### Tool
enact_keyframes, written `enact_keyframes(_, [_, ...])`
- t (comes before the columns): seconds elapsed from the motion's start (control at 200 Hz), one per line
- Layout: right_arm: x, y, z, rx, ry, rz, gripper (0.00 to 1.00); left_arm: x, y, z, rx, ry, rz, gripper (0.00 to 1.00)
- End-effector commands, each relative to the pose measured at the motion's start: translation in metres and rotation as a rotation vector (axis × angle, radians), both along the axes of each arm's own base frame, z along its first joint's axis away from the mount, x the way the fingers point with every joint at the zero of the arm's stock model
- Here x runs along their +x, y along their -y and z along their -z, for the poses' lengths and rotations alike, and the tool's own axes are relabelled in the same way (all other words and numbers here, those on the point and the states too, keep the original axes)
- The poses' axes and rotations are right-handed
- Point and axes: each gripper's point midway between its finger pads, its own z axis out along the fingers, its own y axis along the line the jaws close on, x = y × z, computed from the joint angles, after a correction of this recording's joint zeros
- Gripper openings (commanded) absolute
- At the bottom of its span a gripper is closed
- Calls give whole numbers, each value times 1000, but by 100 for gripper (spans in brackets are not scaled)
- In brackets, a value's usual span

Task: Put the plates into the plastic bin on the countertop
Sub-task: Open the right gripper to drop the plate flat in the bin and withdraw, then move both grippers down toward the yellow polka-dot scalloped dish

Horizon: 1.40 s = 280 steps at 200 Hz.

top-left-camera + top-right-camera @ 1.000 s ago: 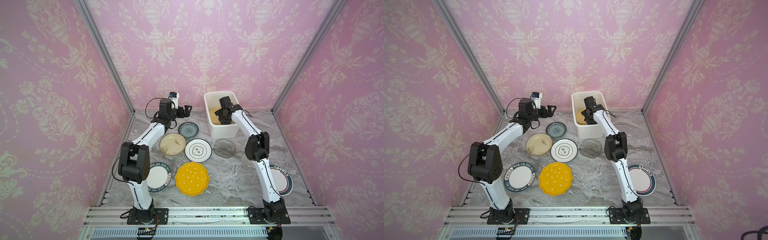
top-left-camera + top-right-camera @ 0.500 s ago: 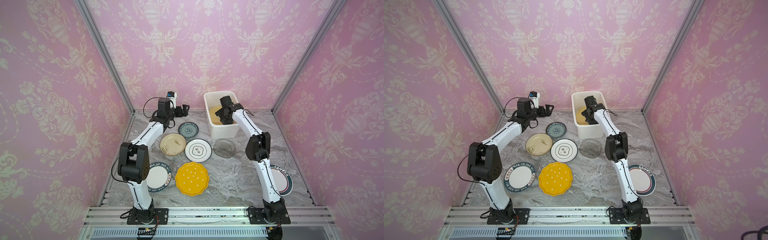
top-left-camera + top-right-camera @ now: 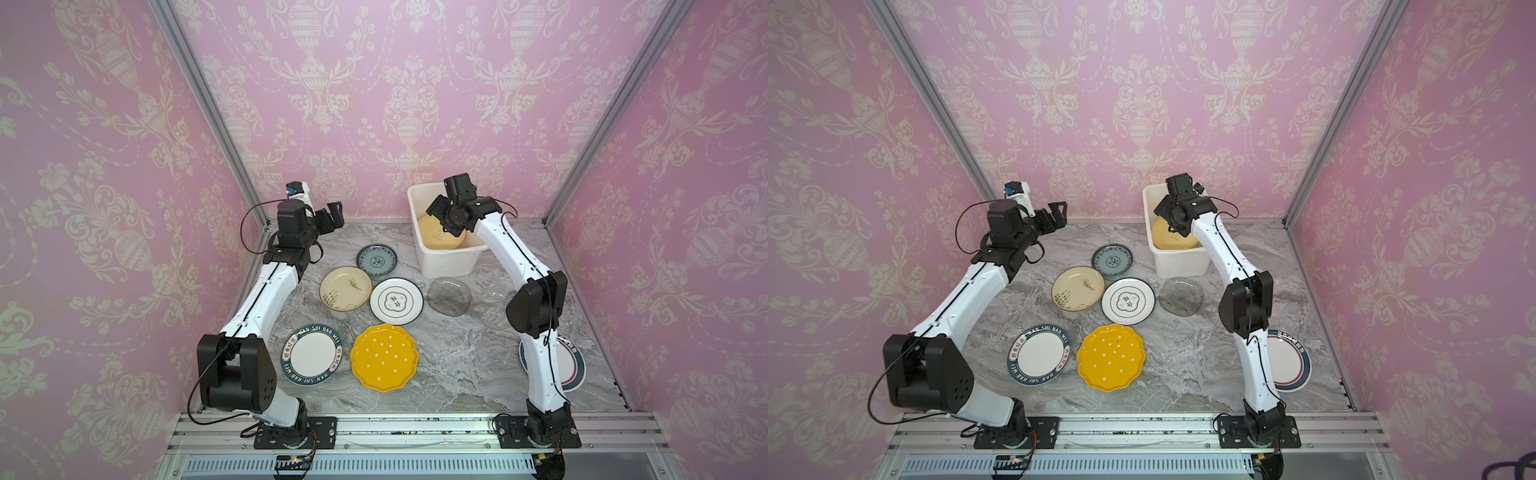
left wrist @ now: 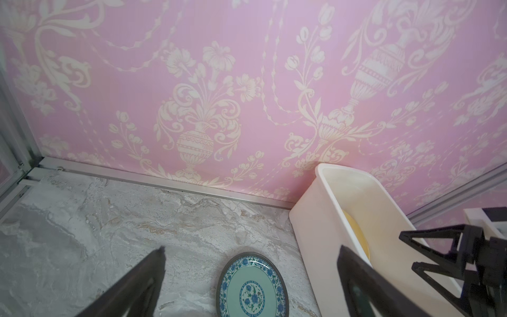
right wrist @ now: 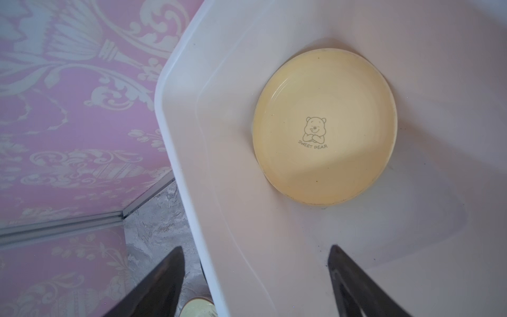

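Meanwhile, has pulled the left gripper (image 3: 333, 212) slightly toward the back-left corner since a second ago, jaws spread wide, empty. Has raised the right gripper (image 5: 256, 248) up out of the plastic bin (image 3: 446, 262), fingers apart, gripping nothing. Shows the pale yellow bear plate (image 5: 325, 126) inside the bin, printed "SWEET BEAR". Leaves the lettered-rim plate (image 3: 312, 354), reading "HAO SHI HAO WEI", on the countertop (image 3: 457, 365).
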Motion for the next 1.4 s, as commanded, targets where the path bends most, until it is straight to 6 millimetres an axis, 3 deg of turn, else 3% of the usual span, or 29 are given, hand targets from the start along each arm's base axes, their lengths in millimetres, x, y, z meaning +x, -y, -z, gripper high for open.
enact_keyframes(0.0, [-10,-23,-41,-22,182,-193,80,-21,-2,20,-125,-111,44,99])
enact_keyframes(0.145, [-46,-47,-58,54,299,-387,77,-57,15,31,-97,-230,150,98])
enact_keyframes(0.325, [-108,-64,-46,65,319,-609,73,-105,39,44,-121,-351,294,97])
enact_keyframes(0.425, [-149,-72,-21,46,257,-738,73,-134,47,60,-144,-433,331,97])
enact_keyframes(0.545, [-199,-74,21,-6,134,-876,73,-167,60,83,-169,-537,365,97])
enact_keyframes(0.695, [-251,-73,64,-27,16,-999,73,-209,90,116,-171,-706,465,97])
enact_keyframes(0.71, [-260,-71,78,-28,-21,-1008,73,-213,93,119,-167,-722,475,97])
enact_keyframes(0.746, [-270,-71,86,-25,-42,-1028,73,-222,99,125,-161,-761,497,97])
enact_keyframes(0.846, [-291,-72,105,-18,-72,-1063,74,-247,113,143,-150,-866,549,95])
enact_keyframes(1.071, [-328,-73,147,-115,-163,-1186,73,-281,112,180,-172,-1084,494,92])
enact_keyframes(1.396, [-324,-77,159,-139,-139,-1140,72,-311,108,225,-151,-1288,473,87])
